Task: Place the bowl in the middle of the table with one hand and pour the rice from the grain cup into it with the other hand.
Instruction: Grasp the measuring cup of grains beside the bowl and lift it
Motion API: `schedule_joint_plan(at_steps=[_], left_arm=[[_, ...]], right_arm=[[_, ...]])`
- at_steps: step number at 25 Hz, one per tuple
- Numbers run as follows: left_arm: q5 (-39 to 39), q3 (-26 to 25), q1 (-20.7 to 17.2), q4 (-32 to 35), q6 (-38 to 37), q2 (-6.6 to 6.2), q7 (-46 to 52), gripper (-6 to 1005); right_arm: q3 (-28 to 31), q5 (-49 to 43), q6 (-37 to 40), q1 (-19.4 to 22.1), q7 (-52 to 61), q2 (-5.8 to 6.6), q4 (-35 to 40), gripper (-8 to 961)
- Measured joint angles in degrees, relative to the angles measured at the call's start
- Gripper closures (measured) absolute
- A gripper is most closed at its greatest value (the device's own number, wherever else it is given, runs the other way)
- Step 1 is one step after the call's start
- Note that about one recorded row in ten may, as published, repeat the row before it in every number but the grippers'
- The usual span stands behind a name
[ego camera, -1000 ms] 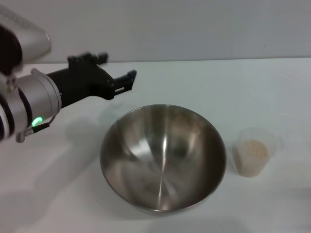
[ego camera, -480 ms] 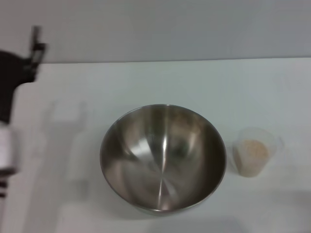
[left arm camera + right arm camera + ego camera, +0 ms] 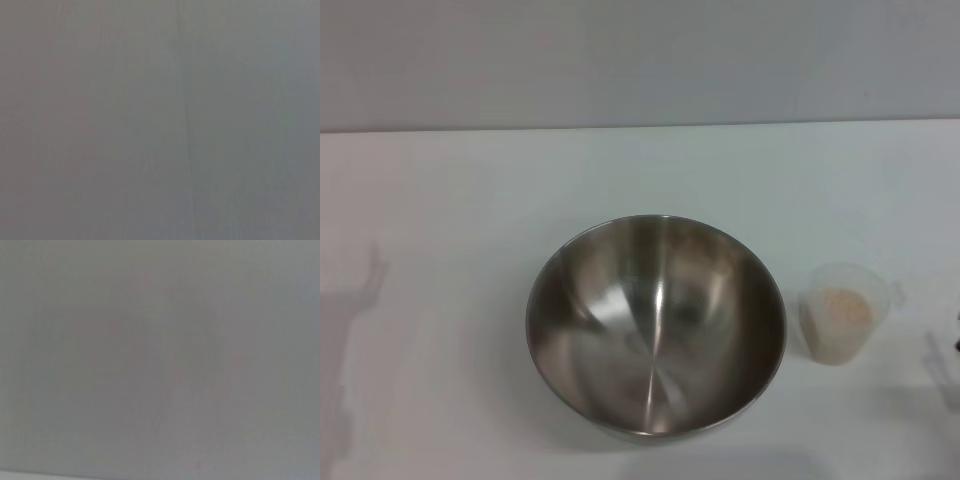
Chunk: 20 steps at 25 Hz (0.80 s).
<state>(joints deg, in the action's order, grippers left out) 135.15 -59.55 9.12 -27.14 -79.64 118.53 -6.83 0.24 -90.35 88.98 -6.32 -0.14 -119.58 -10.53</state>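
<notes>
The steel bowl [image 3: 656,325] stands upright near the middle of the white table [image 3: 620,170] in the head view, its inside bare. The clear grain cup [image 3: 838,312] stands upright just to its right, apart from it, holding beige rice [image 3: 837,308]. Neither gripper shows in the head view. A tiny dark sliver shows at the right edge; I cannot tell what it is. The left wrist view shows only plain grey. The right wrist view shows only a pale grey-white surface.
A grey wall [image 3: 640,60] runs behind the table's far edge. Faint shadows lie on the table at the far left [image 3: 355,330] and far right [image 3: 940,365].
The left arm, which reached over the table's left side beside the bowl, has withdrawn to the left and out of the head view. The bowl and cup have not moved.
</notes>
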Motion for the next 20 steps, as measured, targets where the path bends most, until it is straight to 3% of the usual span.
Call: schedule_joint_plan(at_steps=[11, 20], left_arm=[[0.0, 0.3, -1.3, 1.8, -2.1, 0.12, 1.0, 139], [0.1, 0.5, -1.4, 1.7, -3.7, 0.2, 1.2, 139]], right_arm=[[-0.9, 0.0, -8.2, -4.5, 0.0, -0.1, -0.9, 176], [-1.0, -1.5, -11.3, -5.6, 0.0, -0.16, -1.5, 174]])
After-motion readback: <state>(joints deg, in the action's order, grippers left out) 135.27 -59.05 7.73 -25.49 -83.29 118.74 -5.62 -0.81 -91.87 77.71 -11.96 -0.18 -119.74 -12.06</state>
